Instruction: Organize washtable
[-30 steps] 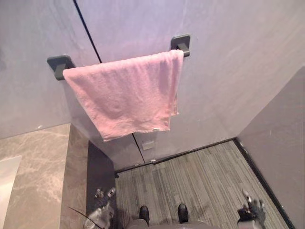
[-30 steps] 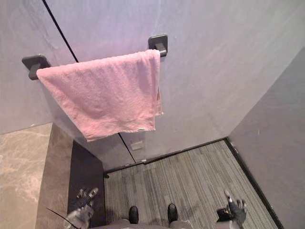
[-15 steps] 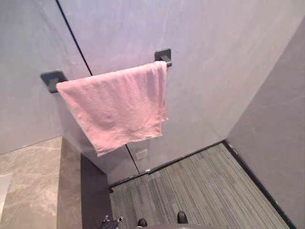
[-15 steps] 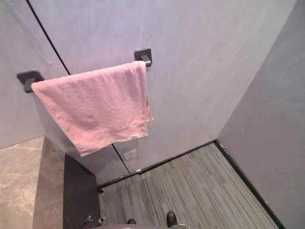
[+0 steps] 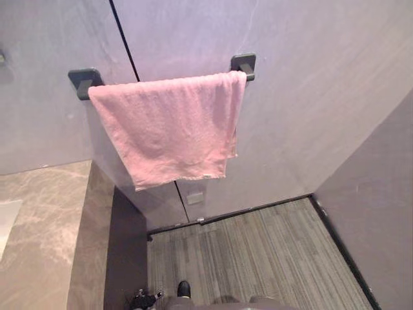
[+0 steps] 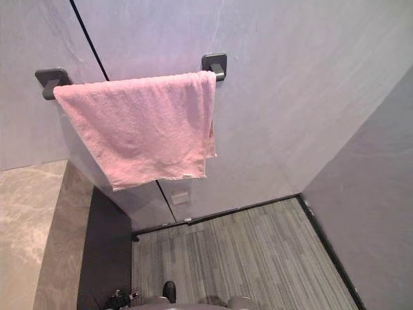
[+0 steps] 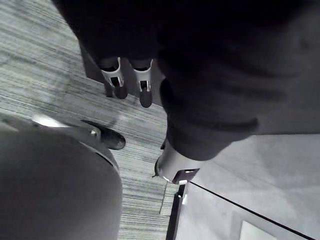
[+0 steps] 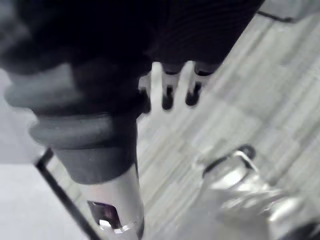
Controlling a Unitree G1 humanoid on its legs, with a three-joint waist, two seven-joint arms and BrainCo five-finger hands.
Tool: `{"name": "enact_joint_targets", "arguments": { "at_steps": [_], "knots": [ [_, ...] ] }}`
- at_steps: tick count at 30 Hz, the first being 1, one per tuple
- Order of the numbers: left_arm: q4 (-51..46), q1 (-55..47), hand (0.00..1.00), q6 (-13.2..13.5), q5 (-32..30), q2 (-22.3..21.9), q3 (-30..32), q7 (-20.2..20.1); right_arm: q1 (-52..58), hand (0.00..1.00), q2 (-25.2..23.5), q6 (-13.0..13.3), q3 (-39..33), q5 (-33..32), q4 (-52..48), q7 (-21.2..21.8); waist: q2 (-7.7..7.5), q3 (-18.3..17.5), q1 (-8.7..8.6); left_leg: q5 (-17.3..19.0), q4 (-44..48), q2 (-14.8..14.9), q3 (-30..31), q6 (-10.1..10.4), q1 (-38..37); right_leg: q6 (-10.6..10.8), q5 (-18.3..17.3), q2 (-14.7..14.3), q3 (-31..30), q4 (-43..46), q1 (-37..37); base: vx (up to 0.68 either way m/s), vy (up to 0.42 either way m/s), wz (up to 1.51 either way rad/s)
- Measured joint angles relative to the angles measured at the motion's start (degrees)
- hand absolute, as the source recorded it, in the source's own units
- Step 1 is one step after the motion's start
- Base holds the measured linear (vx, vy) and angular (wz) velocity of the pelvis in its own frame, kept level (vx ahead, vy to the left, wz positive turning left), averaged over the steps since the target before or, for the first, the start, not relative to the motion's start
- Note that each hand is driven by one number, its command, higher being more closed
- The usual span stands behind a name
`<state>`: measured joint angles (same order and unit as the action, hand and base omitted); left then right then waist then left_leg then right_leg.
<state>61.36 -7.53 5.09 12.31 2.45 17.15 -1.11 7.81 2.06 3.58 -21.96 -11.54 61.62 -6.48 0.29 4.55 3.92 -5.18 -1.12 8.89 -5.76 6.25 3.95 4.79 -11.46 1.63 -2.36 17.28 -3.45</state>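
— Where was the pink towel (image 5: pixel 171 126)?
— Draped over the wall rail (image 5: pixel 86 81), hiding its bar; the marble countertop (image 5: pixel 39 219) below it was cut off.
— The hands?
— Left hand (image 7: pixel 141 80) and right hand (image 8: pixel 167 90) hung beneath the towel, fingers straight, empty.

Grey wall panels (image 5: pixel 310 97) meet at a black seam (image 5: pixel 122 32). Low down sits a small white plate (image 5: pixel 195 196), perhaps a socket, above the striped grey floor (image 5: pixel 258 252).
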Motion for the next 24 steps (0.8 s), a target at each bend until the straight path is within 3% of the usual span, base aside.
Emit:
{"name": "enact_joint_targets", "arguments": {
  "at_steps": [3,8,11,14,16,17,18,20,21,22,23,24],
  "knots": [
    [0.46,0.94,0.0,0.14,1.75,1.06,-4.27,-0.02,-4.41,0.0,0.8,0.62,4.09,1.02,-0.04,-0.05,1.07,1.52,0.14,-0.49,2.95,1.43,3.8,1.04,2.62,-3.19,1.72,-2.14,2.97,-6.94,4.25,-0.11,-0.095,0.54],
    [2.21,0.06,0.0,0.08,3.91,1.06,-6.28,0.12,-6.36,0.0,2.26,1.69,7.03,3.12,-0.27,0.01,3.52,3.05,-0.02,-1.47,1.8,3.08,5.31,2.35,2.83,-5.0,0.59,-3.78,6.88,-3.09,3.6,-0.22,-0.113,0.38],
    [2.27,-0.36,0.0,-0.23,3.93,1.12,-6.24,0.01,-3.09,0.0,3.55,1.45,4.78,3.16,0.22,-0.12,3.08,3.52,-0.69,0.98,-1.81,1.66,0.93,1.38,1.72,-5.37,-1.12,-0.87,10.37,-2.9,3.3,-0.14,0.001,0.79],
    [2.25,-2.95,0.0,-0.35,3.81,-0.05,-6.21,-0.06,-0.62,0.0,5.35,0.77,3.94,3.4,2.77,0.06,4.7,3.44,-1.92,1.18,1.5,0.85,-0.48,-1.68,3.69,-5.49,-2.95,-1.39,11.88,0.34,3.33,-0.03,-0.025,0.73],
    [2.18,-2.64,0.0,-0.59,3.25,0.43,-4.96,-0.11,0.62,0.0,3.9,-0.02,2.99,5.69,3.17,0.4,3.27,3.95,-1.84,5.32,2.19,0.54,-3.06,-4.1,4.44,-6.5,-1.8,0.44,15.15,-1.95,4.27,-0.07,0.009,1.1],
    [1.52,-2.02,0.0,-0.73,2.74,1.45,-3.59,-0.11,1.06,0.0,2.51,-0.16,1.08,7.19,3.39,0.49,1.31,4.72,-1.95,6.74,11.97,0.69,-6.09,-6.21,8.45,-6.47,-0.7,2.96,19.67,-1.65,3.99,-0.11,0.029,1.28],
    [1.46,-1.82,0.0,-0.89,2.69,1.77,-2.62,-0.07,1.25,0.0,1.61,-0.18,0.36,7.89,3.16,0.52,0.03,5.48,-1.76,7.13,25.66,1.59,-8.54,-6.62,11.42,-6.9,-0.97,4.96,23.22,0.02,4.02,-0.12,0.015,1.18],
    [1.49,-2.81,0.0,-1.08,2.61,1.04,-1.24,-0.07,2.16,0.0,2.02,-0.13,1.39,8.71,1.58,0.73,0.55,5.42,-1.56,8.76,38.38,4.82,-11.39,-8.95,11.0,-6.89,-0.99,5.06,26.67,1.37,5.39,-0.03,-0.003,0.97],
    [1.45,-3.44,0.0,-1.17,2.57,0.21,-1.2,0.05,2.64,0.0,2.99,-0.06,2.17,8.9,0.18,1.05,2.73,4.89,-2.06,8.99,36.96,5.07,-12.58,-8.21,10.33,-6.6,-1.32,3.61,28.33,3.33,4.99,0.02,0.028,1.2],
    [1.26,-3.29,0.0,-1.15,2.44,0.13,-1.25,-0.03,2.37,0.0,2.89,-0.02,2.3,8.92,0.2,1.25,2.93,5.4,-2.25,8.78,34.47,3.74,-12.18,-8.65,10.08,-6.98,-2.95,3.06,26.09,3.62,3.64,-0.07,-0.002,1.63],
    [0.78,-2.67,0.0,-0.76,2.22,0.71,-1.18,-0.05,2.2,0.0,2.71,-0.12,2.57,8.94,0.98,1.76,1.49,4.96,-3.39,7.57,26.5,0.66,-8.03,-7.03,8.95,-8.67,-3.14,0.41,20.88,-1.43,3.17,-0.17,-0.056,2.35],
    [1.34,-1.2,0.0,-1.05,1.68,2.6,0.0,0.0,2.68,0.0,1.88,0.08,2.25,9.4,2.5,1.63,0.28,4.97,-4.3,13.45,32.03,2.36,-11.34,-8.69,7.45,-7.97,2.26,0.55,25.05,-7.1,5.67,-0.18,-0.056,2.27]
  ]
}}
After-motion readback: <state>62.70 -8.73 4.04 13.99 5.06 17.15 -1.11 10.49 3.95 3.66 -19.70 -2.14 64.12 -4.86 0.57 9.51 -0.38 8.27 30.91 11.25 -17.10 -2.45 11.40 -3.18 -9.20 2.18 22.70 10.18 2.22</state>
